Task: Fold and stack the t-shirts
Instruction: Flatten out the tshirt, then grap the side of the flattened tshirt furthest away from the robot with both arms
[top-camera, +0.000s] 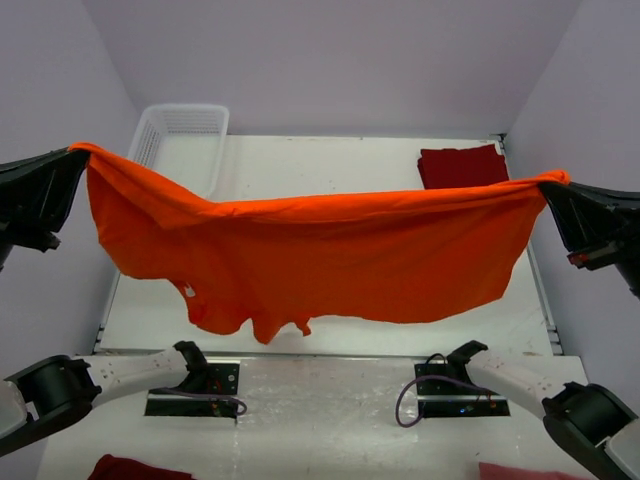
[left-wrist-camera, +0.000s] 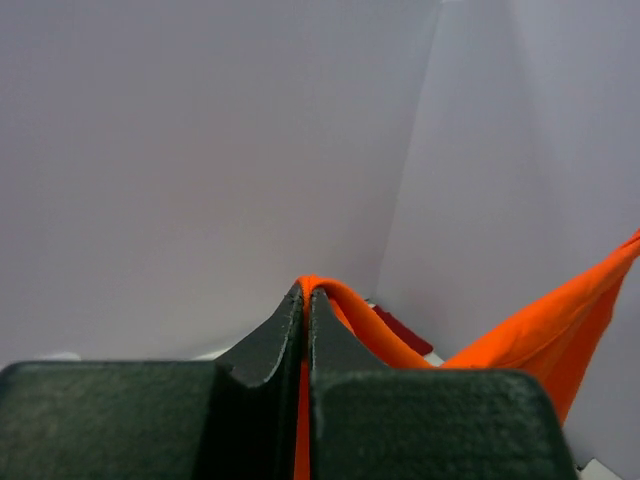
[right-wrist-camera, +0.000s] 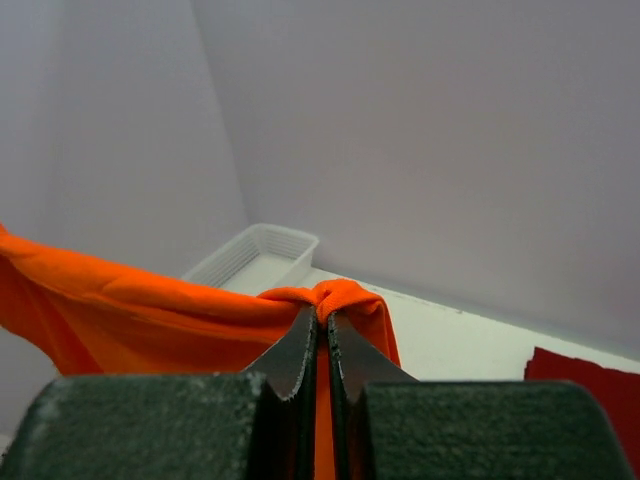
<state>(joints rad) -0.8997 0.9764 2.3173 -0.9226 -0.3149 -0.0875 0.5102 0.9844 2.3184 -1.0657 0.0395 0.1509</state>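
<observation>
The bright orange t-shirt (top-camera: 320, 250) hangs stretched in the air above the table between my two grippers. My left gripper (top-camera: 78, 152) is shut on its left corner, high at the left edge; the cloth shows pinched between the fingers in the left wrist view (left-wrist-camera: 305, 290). My right gripper (top-camera: 548, 182) is shut on the right corner, seen bunched at the tips in the right wrist view (right-wrist-camera: 325, 312). A folded dark red t-shirt (top-camera: 462, 165) lies on the table at the back right, also in the right wrist view (right-wrist-camera: 585, 375).
A white lattice basket (top-camera: 180, 140) stands at the back left of the white table (top-camera: 330, 160); it also shows in the right wrist view (right-wrist-camera: 255, 255). Dark red cloth (top-camera: 135, 468) lies at the near left edge, pinkish cloth (top-camera: 520, 470) at the near right. Walls close in on three sides.
</observation>
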